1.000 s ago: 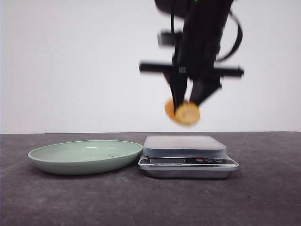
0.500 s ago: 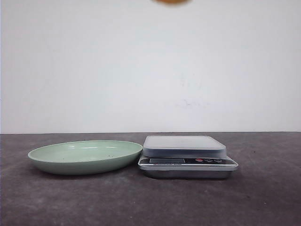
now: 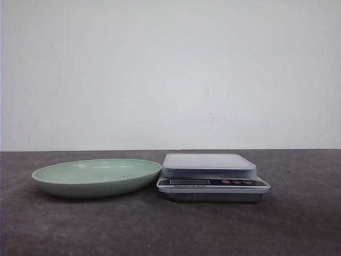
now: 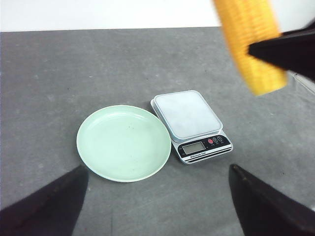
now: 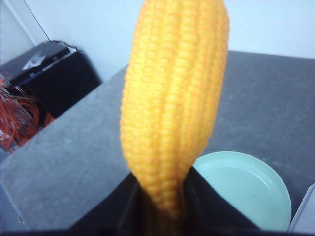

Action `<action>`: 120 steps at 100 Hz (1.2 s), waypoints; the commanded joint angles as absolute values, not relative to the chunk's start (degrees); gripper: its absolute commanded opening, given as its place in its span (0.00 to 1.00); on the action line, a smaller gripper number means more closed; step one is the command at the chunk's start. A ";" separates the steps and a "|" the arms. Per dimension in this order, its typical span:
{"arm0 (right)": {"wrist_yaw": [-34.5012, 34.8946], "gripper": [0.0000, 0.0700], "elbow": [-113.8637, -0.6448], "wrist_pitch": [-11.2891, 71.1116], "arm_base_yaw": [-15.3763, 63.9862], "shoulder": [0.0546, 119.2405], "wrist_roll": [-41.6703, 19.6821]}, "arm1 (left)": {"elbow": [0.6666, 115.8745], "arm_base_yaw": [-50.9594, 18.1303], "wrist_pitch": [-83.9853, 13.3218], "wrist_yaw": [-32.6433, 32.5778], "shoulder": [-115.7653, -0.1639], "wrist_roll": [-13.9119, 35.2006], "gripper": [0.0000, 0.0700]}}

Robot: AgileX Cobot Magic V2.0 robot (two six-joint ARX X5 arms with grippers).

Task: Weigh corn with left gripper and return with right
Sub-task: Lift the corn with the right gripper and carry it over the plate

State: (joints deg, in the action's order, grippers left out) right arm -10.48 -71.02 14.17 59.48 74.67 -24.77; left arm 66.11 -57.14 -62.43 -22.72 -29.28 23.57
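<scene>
You are holding the corn clenched upright in the right gripper, high above the green plate, while the left gripper is hanging released.

table: dark grey, matte
green plate: on table, below left hand
kitchen scale: on table, touching plate's rim

You are looking at a lab-style test bench: a dark grey table against a bare white wall, and, out past your right gripper, a black equipment box beside tangled red wiring.
</scene>
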 commanded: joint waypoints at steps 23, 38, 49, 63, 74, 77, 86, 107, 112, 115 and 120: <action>-9.43 0.00 -82.06 15.20 57.91 89.17 -25.98 | 66.78 -57.76 -61.98 -23.16 -29.43 24.38 0.79; -9.43 0.00 -89.38 17.74 56.45 97.45 -27.94 | 66.78 -57.76 -61.87 -23.16 -29.43 24.77 0.79; -9.13 0.01 -92.25 18.26 54.94 101.97 -31.00 | 66.78 -57.76 -61.78 -23.16 -29.43 24.93 0.79; -7.81 0.01 -92.62 18.65 52.53 105.62 -34.83 | 66.78 -57.76 -61.78 -23.16 -29.43 25.02 0.79; -7.05 0.01 -92.62 20.80 51.00 107.72 -36.69 | 66.78 -57.76 -61.80 -23.16 -29.43 25.04 0.79; -7.09 0.01 -92.62 21.34 50.76 108.31 -36.99 | 66.78 -57.76 -61.80 -23.18 -29.43 25.04 0.79; -7.18 0.01 -92.62 22.55 50.70 110.02 -37.50 | 66.78 -57.76 -61.78 -23.18 -29.43 25.02 0.79; -6.94 0.01 -92.62 24.34 51.66 113.65 -40.27 | 66.78 -57.76 -61.84 -24.14 -29.43 25.02 0.79; -6.94 0.01 -92.62 24.47 52.12 114.43 -40.58 | 66.78 -57.76 -61.95 -24.23 -29.43 25.02 0.79; -6.87 0.01 -92.62 24.58 52.40 114.85 -40.66 | 66.78 -57.76 -62.00 -24.21 -29.43 25.02 0.79; -6.85 0.01 -92.62 25.23 52.64 115.72 -41.56 | 66.78 -57.76 -62.02 -24.21 -29.43 25.04 0.79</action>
State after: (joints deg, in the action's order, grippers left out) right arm -6.83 -91.13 25.17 51.72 113.80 -39.59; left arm 66.11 -57.14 -62.41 -23.88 -29.28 24.88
